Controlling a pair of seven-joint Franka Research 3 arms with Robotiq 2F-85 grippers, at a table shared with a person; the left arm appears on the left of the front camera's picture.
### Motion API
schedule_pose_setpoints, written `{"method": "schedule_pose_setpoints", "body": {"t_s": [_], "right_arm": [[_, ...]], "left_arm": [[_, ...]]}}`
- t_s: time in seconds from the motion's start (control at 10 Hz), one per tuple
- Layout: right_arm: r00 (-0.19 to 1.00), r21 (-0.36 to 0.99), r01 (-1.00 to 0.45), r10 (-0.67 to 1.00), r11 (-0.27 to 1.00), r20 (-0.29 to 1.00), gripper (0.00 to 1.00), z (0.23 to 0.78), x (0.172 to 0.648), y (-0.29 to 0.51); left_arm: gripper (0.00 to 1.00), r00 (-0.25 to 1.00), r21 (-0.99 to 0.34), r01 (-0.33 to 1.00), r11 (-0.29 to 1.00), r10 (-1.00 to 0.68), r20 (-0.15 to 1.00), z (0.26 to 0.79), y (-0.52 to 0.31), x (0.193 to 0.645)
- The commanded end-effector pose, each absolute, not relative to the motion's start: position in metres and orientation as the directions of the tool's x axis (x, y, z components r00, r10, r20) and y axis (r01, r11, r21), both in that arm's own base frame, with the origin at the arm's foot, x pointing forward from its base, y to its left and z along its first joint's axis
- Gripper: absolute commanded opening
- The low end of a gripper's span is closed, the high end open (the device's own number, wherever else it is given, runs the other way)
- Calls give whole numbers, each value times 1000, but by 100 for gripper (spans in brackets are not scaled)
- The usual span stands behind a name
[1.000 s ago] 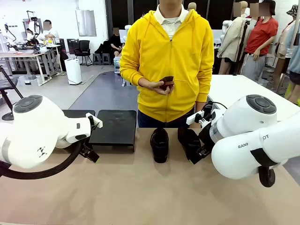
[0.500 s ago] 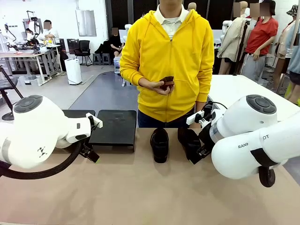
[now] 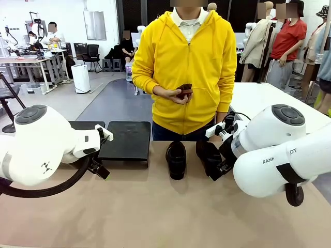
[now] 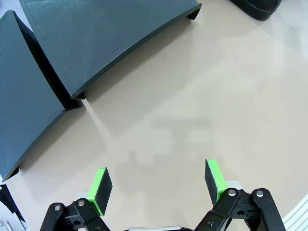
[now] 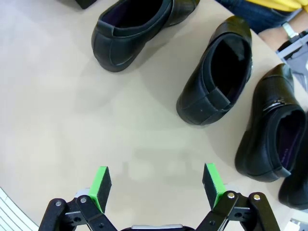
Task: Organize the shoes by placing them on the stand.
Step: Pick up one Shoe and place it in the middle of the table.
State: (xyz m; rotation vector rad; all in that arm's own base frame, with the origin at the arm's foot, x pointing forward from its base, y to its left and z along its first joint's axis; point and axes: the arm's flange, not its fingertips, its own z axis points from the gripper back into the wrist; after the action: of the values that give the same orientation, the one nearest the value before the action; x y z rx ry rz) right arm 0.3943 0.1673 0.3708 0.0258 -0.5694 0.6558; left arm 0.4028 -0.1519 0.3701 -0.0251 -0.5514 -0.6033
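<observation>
Two black loafer shoes lie on the tan table in front of the person. The right wrist view looks down on several shoes: one at the top, one in the middle, one at the right. My right gripper hangs open above bare table just short of them. The black stand sits at the table's far left. Its two sections carry nothing in the left wrist view. My left gripper is open over bare table beside the stand.
A person in a yellow hoodie stands at the far edge and holds a small dark object in one hand. A shoe's heel shows at the top right of the left wrist view. Bare tabletop lies between the arms.
</observation>
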Motion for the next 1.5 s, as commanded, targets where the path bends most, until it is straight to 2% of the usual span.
{"method": "schedule_pose_setpoints", "body": {"t_s": [0.0, 0.1, 0.2, 0.3, 0.4, 0.5, 0.7, 1.0, 1.2, 1.3, 1.4], "right_arm": [[646, -153, -583, 569, 798, 508, 100, 371, 394, 167], [668, -119, -612, 592, 782, 452, 100, 389, 391, 160], [711, -69, -605, 576, 794, 404, 100, 415, 376, 151], [772, -21, -551, 518, 834, 369, 100, 449, 360, 137], [810, 24, -497, 454, 867, 370, 100, 481, 343, 128], [856, 105, -435, 374, 894, 356, 100, 515, 319, 119], [897, 213, -360, 275, 908, 347, 100, 557, 279, 77], [893, 306, -276, 126, 911, 433, 100, 579, 197, 4], [877, 306, -227, 58, 925, 476, 100, 571, 191, -17], [893, 295, -277, 132, 915, 429, 100, 599, 197, -3], [893, 295, -277, 132, 915, 429, 100, 599, 197, -3]], "left_arm": [[100, 684, 135, 545, 828, -532, 499, 370, -152, 403], [100, 684, 80, 582, 809, -540, 491, 392, -149, 394], [100, 744, -25, 597, 802, -541, 391, 422, -142, 379], [100, 836, -164, 532, 831, -485, 255, 448, -142, 358], [100, 850, -141, 504, 852, -460, 258, 475, -137, 337], [100, 800, -178, 580, 795, -514, 310, 509, -120, 305], [100, 776, -205, 592, 779, -483, 405, 553, -89, 253], [100, 788, -302, 447, 842, -211, 579, 577, -2, 178], [100, 788, -377, 397, 837, -101, 607, 563, 22, 181], [100, 791, -293, 441, 848, -213, 573, 619, 5, 179], [100, 791, -293, 441, 848, -213, 573, 619, 5, 179]]}}
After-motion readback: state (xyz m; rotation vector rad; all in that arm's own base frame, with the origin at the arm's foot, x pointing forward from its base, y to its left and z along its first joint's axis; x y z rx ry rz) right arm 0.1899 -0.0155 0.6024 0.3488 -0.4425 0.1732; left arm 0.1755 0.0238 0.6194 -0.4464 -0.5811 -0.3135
